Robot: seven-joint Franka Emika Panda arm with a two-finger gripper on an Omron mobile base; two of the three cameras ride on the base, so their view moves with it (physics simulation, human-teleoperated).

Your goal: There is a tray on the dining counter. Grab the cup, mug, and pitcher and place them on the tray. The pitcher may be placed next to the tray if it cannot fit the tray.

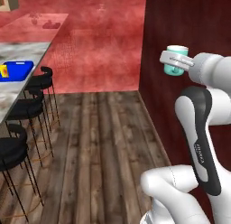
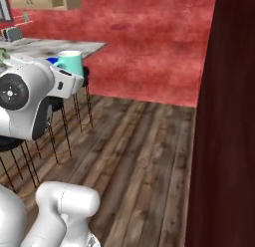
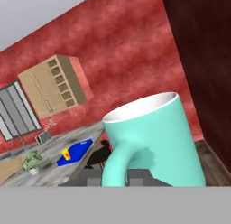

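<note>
My gripper [image 1: 174, 61] is shut on the mug [image 1: 176, 59], a teal mug with a pale inside, and holds it upright in the air above the wooden floor. In the hand view the mug [image 3: 155, 137] looms close with its handle toward the camera. Far to the left, the blue tray [image 1: 19, 68] lies on the marble dining counter [image 1: 25, 50]. The yellow cup [image 1: 4, 71] stands on the tray's left part. From the hand, the tray [image 3: 79, 150] and the cup [image 3: 66, 154] look small and distant. The pitcher is out of view.
Black bar stools [image 1: 41, 76] line the counter's near side. A dark red wall [image 1: 180, 20] rises close on the right. Wooden floor [image 1: 99, 142] lies between me and the counter. A wall cabinet [image 3: 54, 85] and a small plant [image 3: 31, 162] are further back.
</note>
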